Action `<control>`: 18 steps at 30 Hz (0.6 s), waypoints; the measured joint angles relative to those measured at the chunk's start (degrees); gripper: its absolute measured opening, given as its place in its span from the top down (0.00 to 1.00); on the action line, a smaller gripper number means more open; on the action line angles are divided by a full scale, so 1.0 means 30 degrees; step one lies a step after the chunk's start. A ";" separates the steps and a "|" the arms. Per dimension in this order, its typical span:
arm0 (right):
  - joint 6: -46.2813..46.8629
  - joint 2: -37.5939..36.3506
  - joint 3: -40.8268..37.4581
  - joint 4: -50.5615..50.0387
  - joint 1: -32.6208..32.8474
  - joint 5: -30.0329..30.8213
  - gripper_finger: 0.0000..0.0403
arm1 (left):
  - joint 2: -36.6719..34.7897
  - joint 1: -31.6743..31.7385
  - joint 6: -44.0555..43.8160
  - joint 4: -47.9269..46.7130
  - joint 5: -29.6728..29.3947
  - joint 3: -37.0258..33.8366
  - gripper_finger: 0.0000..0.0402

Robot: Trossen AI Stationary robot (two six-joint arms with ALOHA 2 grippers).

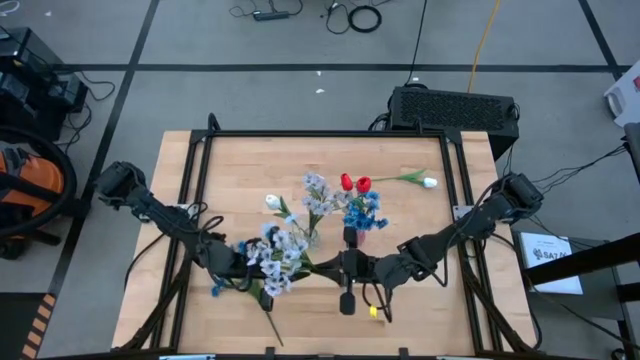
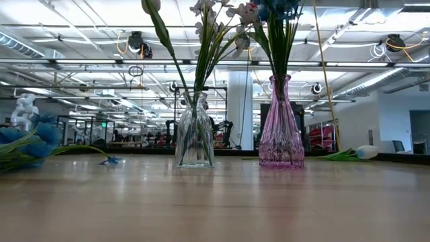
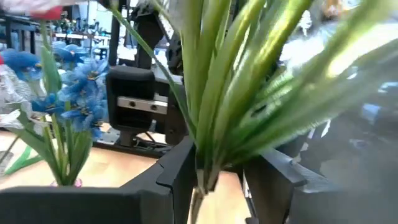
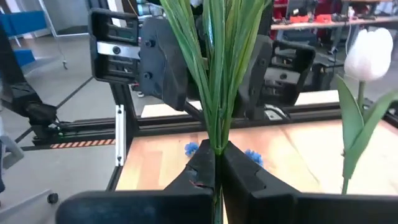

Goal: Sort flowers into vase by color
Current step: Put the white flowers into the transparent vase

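Observation:
A lavender-white spray [image 1: 275,255] lies level near the table's front, its blossoms toward the left and its green stems [image 4: 214,93] running right. My right gripper [image 1: 345,265] is shut on the stems' lower end. My left gripper [image 1: 245,262] is open under the blossoms, one finger [image 3: 180,174] on each side of the stems [image 3: 205,124]; I cannot tell whether they touch. A clear vase [image 1: 310,236] holds lavender-white sprays and a white tulip. A pink vase [image 1: 360,226] holds blue clusters and red tulips. My right gripper pinches the bundle of green stems near its lower end [image 4: 216,144] between its two fingers. The fingers come level from the table's right side and lie roughly along the stems. The spray reaches leftward away from the fingers, between the left gripper's spread fingers.
A white tulip [image 1: 428,182] lies on the table at the far right, also in the low view [image 2: 366,152]. A blue spray [image 1: 215,288] with a long stem lies at the front left [image 2: 27,141]. The two vases [image 2: 195,138] [image 2: 281,128] stand mid-table.

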 joint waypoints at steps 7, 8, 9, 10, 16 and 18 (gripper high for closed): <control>0.0144 0.0000 0.0000 -0.0166 0.0002 0.0016 1.00 | 0.0000 0.0403 -0.0124 0.0014 0.0077 -0.0007 0.71; 0.0234 0.0000 0.0000 -0.0229 0.0002 0.0087 1.00 | 0.0000 0.0476 -0.0124 0.0051 0.0087 -0.0007 0.74; 0.0353 0.0000 0.0000 -0.0252 -0.0006 0.0111 1.00 | 0.0000 0.0543 -0.0124 0.0112 0.0098 -0.0007 0.78; 0.0536 0.0000 0.0000 -0.0282 -0.0013 0.0131 0.99 | 0.0000 0.0581 -0.0124 0.0156 0.0105 -0.0007 0.83; 0.1018 -0.0009 0.0000 -0.0452 0.0002 0.0124 0.91 | 0.0005 0.0763 -0.0146 0.0133 0.0440 -0.0015 0.96; 0.1447 -0.0118 0.0007 -0.0980 0.0003 0.0045 0.87 | 0.0007 0.0770 -0.0146 -0.0021 0.0383 -0.0015 0.96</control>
